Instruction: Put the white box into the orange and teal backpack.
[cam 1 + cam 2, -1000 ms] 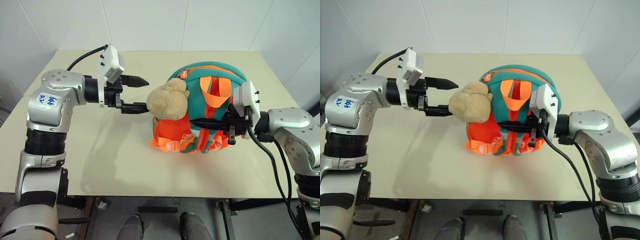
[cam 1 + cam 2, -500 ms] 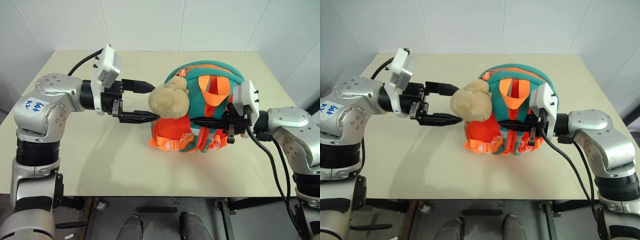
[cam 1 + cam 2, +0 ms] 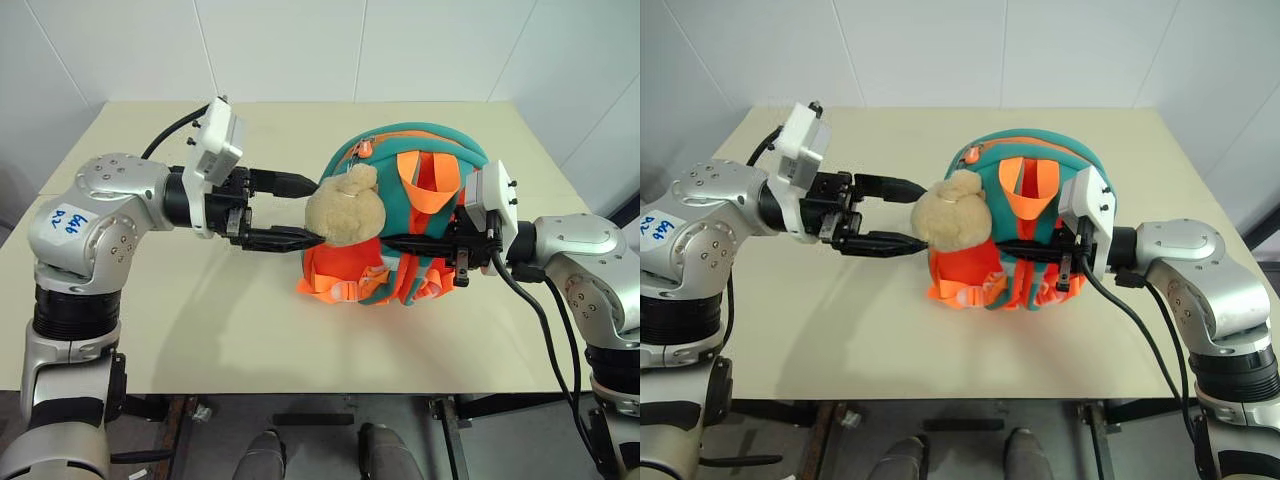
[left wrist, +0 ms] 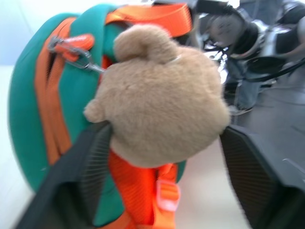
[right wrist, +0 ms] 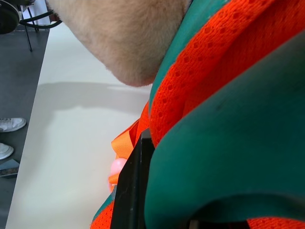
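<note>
Left eye view: the orange and teal backpack [image 3: 415, 215] stands upright in the middle of the cream desk [image 3: 200, 330], its long axis vertical, strap side facing the camera and its rounded top toward the far wall. The tan plush toy head [image 3: 345, 208] hangs at its left side. The left gripper [image 3: 312, 210] points level toward the right, fingers parted either side of the plush head. The right gripper [image 3: 400, 242] points left, clenched on the backpack's fabric.

Left wrist view: both black fingers [image 4: 88, 162] flank the plush head, one touching it; whether they squeeze it I cannot tell.

Right wrist view: teal and orange mesh fabric lies against one black finger [image 5: 133, 191].
</note>
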Robot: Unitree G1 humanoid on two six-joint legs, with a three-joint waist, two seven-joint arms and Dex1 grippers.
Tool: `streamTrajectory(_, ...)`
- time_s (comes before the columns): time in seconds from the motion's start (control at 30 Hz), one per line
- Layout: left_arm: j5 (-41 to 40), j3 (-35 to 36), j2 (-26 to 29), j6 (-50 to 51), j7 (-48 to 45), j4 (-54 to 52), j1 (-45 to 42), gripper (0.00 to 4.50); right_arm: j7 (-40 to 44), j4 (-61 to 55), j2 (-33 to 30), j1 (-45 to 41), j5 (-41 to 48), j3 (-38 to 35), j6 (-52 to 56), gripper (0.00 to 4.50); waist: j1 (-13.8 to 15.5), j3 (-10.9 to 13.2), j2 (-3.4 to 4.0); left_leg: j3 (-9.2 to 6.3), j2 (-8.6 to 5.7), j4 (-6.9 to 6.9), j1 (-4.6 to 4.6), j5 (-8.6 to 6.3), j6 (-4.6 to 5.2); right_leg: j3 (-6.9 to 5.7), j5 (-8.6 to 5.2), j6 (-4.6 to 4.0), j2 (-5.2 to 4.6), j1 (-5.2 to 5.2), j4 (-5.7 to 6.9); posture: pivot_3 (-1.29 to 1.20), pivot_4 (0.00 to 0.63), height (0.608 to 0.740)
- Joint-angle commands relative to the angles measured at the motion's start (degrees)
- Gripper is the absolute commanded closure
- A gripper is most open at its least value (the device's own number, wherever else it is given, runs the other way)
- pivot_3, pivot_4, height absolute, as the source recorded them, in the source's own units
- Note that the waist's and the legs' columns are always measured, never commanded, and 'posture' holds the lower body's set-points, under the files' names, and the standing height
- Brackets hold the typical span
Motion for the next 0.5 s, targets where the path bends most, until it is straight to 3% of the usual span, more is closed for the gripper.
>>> streamTrajectory(0.03, 1.2, 0.1, 1.0, -1.0, 1.3, -0.5, -1.0, 2.11, -0.4, -1.2, 0.3, -0.8, 0.4, -1.0, -1.2, 4.50, 0.0, 0.0, 0.00, 0.00, 0.00, 0.00, 0.00, 0.00, 0.00, 0.00, 0.00, 0.00, 0.00, 0.00, 0.00, 0.00, 0.150, 0.740)
streamTrajectory(0.3, 4.2, -0.2, 1.4, -1.9, 3.3, 4.4, -4.0, 4.39, -1.3, -2.6, 2.2, 0.9, 1.9, -2.8, -2.8, 4.50, 0.0, 0.0, 0.00, 0.00, 0.00, 0.00, 0.00, 0.00, 0.00, 0.00, 0.00, 0.00, 0.01, 0.00, 0.01, 0.00, 0.150, 0.740)
streamTrajectory(0.5, 7.2, 0.5, 3.3, -2.0, 4.4, 12.0, -8.8, 4.50, -2.9, -5.7, 2.8, 3.5, 4.1, -3.5, -1.8, 4.50, 0.0, 0.0, 0.00, 0.00, 0.00, -0.01, 0.00, 0.00, 0.00, 0.00, 0.00, 0.00, 0.02, 0.00, 0.00, 0.00, 0.150, 0.740)
